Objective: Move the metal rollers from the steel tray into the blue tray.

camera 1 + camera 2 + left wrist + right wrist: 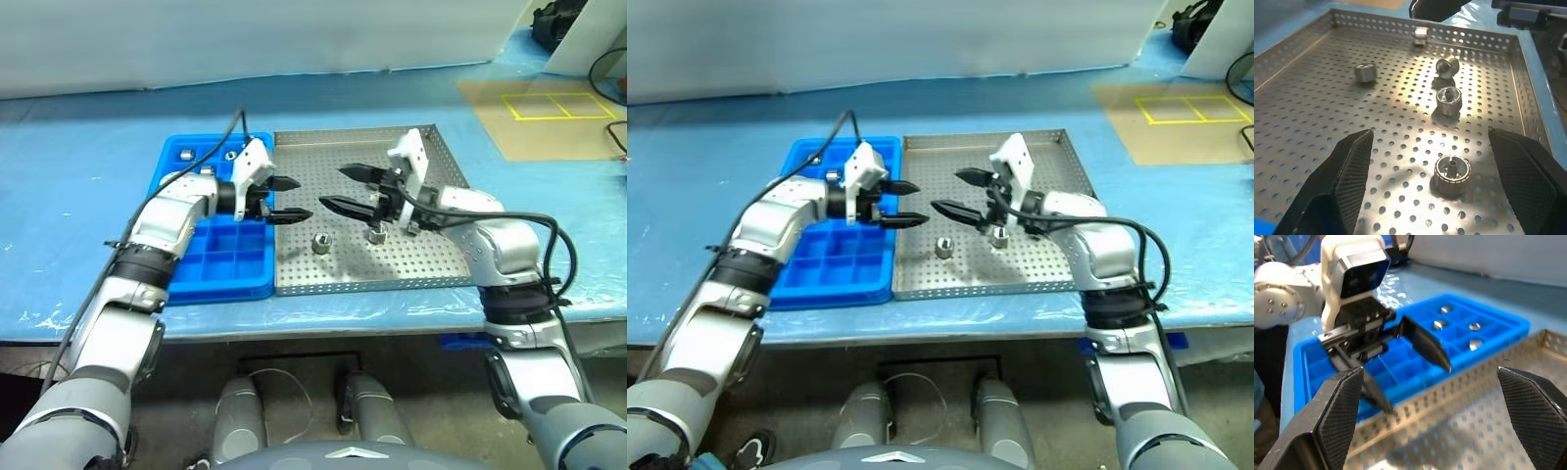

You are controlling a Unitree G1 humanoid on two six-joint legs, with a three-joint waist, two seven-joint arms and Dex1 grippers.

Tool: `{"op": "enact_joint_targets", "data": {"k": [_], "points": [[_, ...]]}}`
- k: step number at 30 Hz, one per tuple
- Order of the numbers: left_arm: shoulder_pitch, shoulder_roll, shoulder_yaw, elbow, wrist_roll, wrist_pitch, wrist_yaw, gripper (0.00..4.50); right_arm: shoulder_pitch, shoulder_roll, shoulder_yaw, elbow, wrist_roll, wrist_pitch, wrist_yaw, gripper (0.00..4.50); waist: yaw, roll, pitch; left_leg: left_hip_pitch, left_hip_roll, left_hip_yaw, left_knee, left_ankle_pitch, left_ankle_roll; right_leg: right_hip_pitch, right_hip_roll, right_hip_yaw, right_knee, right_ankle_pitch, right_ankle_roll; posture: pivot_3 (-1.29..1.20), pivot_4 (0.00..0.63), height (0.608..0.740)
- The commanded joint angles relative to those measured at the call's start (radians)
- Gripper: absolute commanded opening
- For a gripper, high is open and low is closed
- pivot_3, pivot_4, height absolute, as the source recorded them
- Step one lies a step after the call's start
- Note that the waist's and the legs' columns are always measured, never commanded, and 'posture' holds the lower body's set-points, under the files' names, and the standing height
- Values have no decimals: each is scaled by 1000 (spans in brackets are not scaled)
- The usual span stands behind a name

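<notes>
Five shiny ribbed hollow-centred metal rollers (1451, 172) dot the perforated steel tray (1312, 98).

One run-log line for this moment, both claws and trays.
left claw: open, empty, at steel tray edge | right claw: open, empty, above it | metal rollers: some in steel tray, some in blue tray

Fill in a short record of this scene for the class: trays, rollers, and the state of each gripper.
steel tray: on the blue-covered table, right of the blue tray
rollers in steel tray: five in the left wrist view
rollers in blue tray: four in far compartments
left gripper: open, empty, at the steel tray's left rim
right gripper: open, empty, above the steel tray
</notes>
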Motion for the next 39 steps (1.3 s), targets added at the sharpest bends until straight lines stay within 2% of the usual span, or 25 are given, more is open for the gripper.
{"op": "enact_joint_targets", "data": {"k": [1,4,12,25,30,36,39], "points": [[-52,-38,-29,157,77,-143,-19,3998,50,-23,-65,-126,44,35,-55,4500,-10,0,0,0,0,0,1,0,0,1,0,0,0,0,0,-449,150,740],[-90,-81,-42,285,130,-216,-17,3998,110,-27,-86,-205,59,68,-107,4500,-30,0,0,2,0,1,1,-1,1,2,0,1,-1,0,0,-496,150,740],[-170,-166,-62,500,225,-251,-34,3998,195,-30,-115,-308,73,92,-212,4500,-49,0,0,2,0,1,4,-4,6,3,0,2,-2,-1,2,-588,150,740],[-179,-167,-117,560,356,-223,-168,3998,235,-8,-103,-336,70,65,-303,4500,-66,1,-1,2,0,1,6,-6,11,7,0,1,-6,-4,7,-641,150,740],[-163,-168,-126,569,381,-213,-212,3998,245,-6,-110,-344,69,57,-328,4500,-88,3,-3,5,0,1,5,-7,12,13,0,1,-11,-4,7,-655,150,740],[-151,-176,-129,589,421,-254,-159,3998,256,-8,-112,-356,76,58,-344,4500,-96,8,-8,7,-4,1,4,-9,15,18,-3,0,-17,-4,8,-662,150,740],[-153,-183,-126,596,421,-244,-166,3439,254,-7,-112,-356,76,58,-350,4500,-102,9,-10,7,-5,1,4,-10,16,18,-3,0,-17,-4,8,-660,150,740]]}}
